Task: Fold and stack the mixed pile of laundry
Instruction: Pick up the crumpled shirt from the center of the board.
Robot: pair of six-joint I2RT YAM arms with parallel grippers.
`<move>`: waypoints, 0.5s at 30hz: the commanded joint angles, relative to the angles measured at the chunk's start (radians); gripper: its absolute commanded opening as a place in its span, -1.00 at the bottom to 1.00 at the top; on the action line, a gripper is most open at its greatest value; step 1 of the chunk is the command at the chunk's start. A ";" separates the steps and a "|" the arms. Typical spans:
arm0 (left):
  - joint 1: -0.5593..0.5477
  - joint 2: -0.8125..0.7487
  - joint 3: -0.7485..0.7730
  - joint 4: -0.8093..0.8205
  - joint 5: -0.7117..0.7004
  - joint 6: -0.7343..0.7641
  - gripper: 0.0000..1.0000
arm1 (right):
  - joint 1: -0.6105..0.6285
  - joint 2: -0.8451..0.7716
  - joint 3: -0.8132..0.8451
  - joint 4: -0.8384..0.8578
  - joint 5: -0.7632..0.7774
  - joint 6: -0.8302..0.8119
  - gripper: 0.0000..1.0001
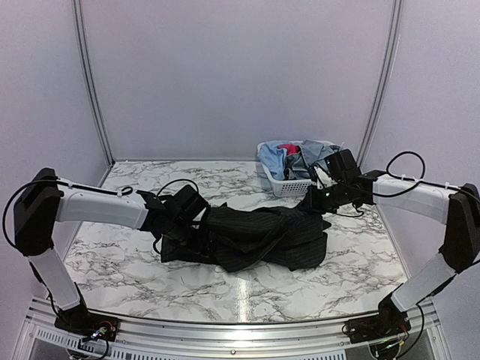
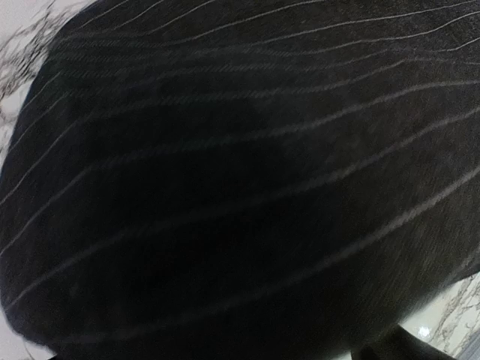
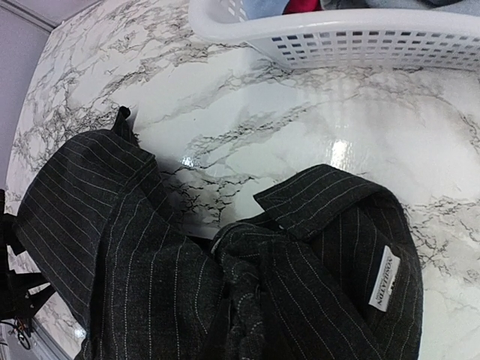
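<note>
Marble-patterned table (image 1: 225,281) carries the black pinstriped shirt (image 1: 262,236), bunched in a long heap between the two grippers. Pressed into one end of it, the left gripper (image 1: 193,223) has its camera filled with cloth, and it stands wide open. The right gripper (image 1: 315,199) hangs just above the collar (image 3: 322,199) and label (image 3: 386,279), fingers unseen, width unclear. Behind it the basket (image 1: 289,186) holds the light blue pieces (image 1: 274,159). To spread the shirt well, each gripper should pinch a single layer at opposite edges, then draw apart until the folds flatten.
</note>
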 commanded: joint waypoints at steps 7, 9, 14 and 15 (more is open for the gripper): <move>-0.027 0.105 0.004 -0.125 -0.082 -0.056 0.48 | -0.010 -0.003 0.078 -0.026 0.026 -0.026 -0.69; -0.028 0.082 -0.044 -0.141 -0.039 -0.057 0.18 | -0.013 -0.010 0.091 -0.031 0.026 -0.037 -0.46; -0.030 -0.065 -0.104 -0.165 0.103 -0.017 -0.65 | -0.029 -0.051 0.124 -0.053 0.022 -0.086 0.37; -0.030 -0.104 -0.090 -0.194 0.112 -0.008 -0.77 | -0.030 -0.061 0.131 -0.055 0.019 -0.102 0.53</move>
